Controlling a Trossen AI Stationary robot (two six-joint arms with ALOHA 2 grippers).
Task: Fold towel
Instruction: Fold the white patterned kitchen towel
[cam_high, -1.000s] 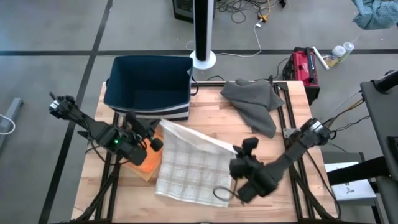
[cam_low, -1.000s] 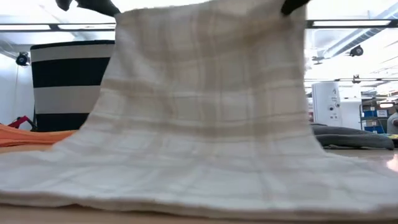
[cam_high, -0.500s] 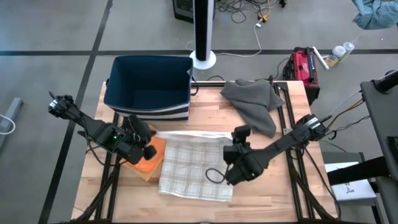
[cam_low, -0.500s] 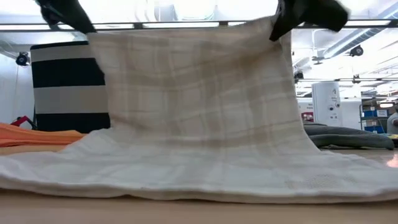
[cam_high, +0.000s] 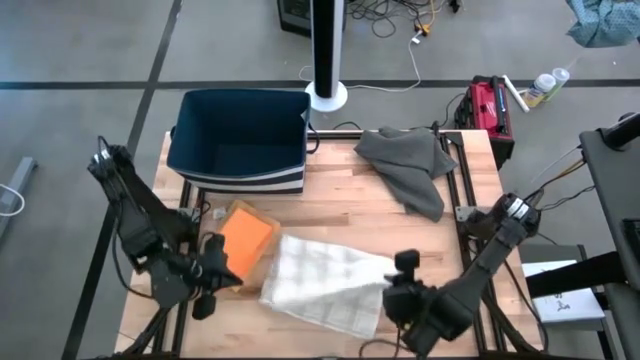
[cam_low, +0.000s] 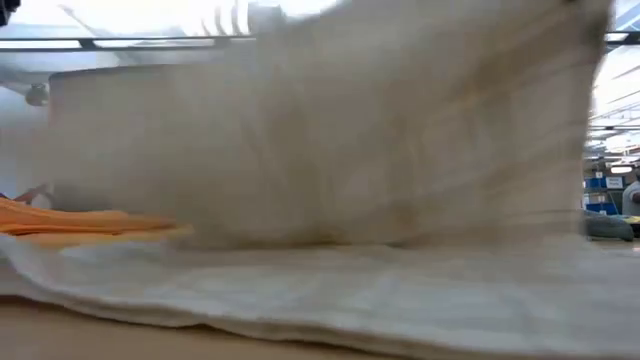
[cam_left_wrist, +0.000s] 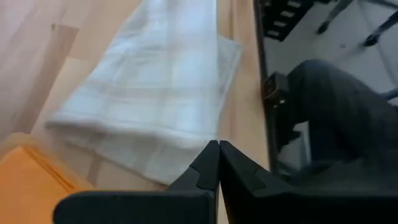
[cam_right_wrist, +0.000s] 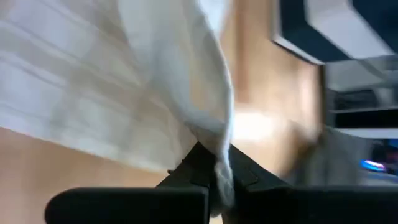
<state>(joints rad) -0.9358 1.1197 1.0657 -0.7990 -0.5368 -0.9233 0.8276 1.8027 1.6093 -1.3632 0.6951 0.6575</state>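
One towel (cam_high: 322, 283) — thin, soft, light, will sag and crease; lies doubled over at the table's (cam_high: 400, 240) near middle. Best taken by its corners. Right gripper (cam_right_wrist: 214, 171) closed on a towel edge; left gripper (cam_left_wrist: 219, 163) closed, its hold unclear. Orange cloth (cam_high: 246, 238) lies just off the towel's left side; bin (cam_high: 238, 140) and grey cloth (cam_high: 408, 165) lie far, clear of the fold.
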